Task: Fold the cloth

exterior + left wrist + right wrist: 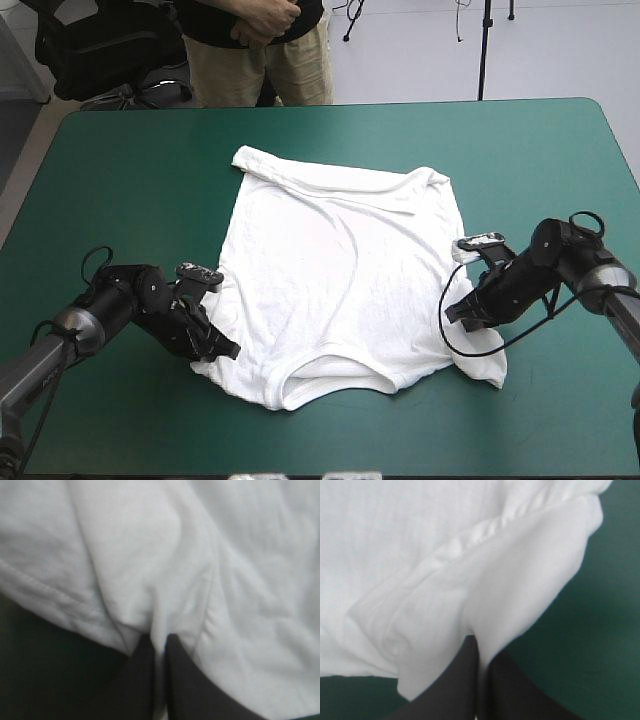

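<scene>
As the high view shows it: T-shirt (340, 270) spread flat in the middle of the table (120, 150), collar curve toward the near edge, far hem turned over a little. Left hand (222, 348) is at its near left corner, right hand (462, 308) at its near right side by the sleeve.
Left wrist view: left hand clenched on a thin ridge of cloth. A stitched seam runs off to one side of the fingers (145, 680), with the teal-green cover (35, 670) below it.
Right wrist view: right hand pinching the sleeve flap, which rises between its fingers. The rest of the shirt lies ahead.
Handling (judged): light, limp, no stiffness. It will sag between the two holds and crease readily. Not fragile.
Where to hold (judged): corners and seamed edges, both hands level so the fold lands straight.
</scene>
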`<action>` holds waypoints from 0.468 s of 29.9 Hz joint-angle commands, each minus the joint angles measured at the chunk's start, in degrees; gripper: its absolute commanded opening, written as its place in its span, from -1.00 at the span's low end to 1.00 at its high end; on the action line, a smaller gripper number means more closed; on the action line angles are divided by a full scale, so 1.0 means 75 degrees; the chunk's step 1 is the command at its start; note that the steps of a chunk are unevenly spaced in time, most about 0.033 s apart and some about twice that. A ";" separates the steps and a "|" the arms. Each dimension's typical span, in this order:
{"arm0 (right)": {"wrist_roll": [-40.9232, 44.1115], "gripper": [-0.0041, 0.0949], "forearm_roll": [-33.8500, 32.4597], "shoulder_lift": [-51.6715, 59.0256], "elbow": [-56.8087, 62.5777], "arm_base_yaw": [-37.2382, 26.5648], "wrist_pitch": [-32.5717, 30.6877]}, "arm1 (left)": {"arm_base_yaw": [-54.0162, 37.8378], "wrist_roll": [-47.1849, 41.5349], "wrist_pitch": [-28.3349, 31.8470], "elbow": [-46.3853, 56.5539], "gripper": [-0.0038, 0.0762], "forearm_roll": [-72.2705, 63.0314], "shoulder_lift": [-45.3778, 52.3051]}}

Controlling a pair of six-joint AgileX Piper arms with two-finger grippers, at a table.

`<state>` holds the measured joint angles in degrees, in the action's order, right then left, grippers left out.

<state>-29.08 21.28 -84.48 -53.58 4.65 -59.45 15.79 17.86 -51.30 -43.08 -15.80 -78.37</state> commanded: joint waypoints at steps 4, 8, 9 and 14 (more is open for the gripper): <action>-0.0133 -0.92 0.0504 0.1684 -0.1017 -0.0043 -0.0447 | 0.0046 -0.0025 0.0150 -0.1099 -0.95 -0.0326 0.1259; -0.0133 -0.93 0.0867 0.2394 -0.2014 -0.0043 -0.0562 | 0.0046 -0.0025 0.0085 -0.2172 -0.95 0.0166 0.1917; -0.0133 -0.94 0.0878 0.2501 -0.2326 -0.0043 -0.0573 | 0.0046 -0.0025 0.0085 -0.2454 -0.95 0.0276 0.2058; -0.0133 -0.95 0.0878 0.2837 -0.3933 -0.0043 -0.0752 | 0.0046 -0.0025 0.0117 -0.4546 -0.95 0.0919 0.2435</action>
<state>-29.41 25.62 -65.50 -75.98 4.65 -66.07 15.85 17.92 -52.99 -67.94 -10.47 -62.55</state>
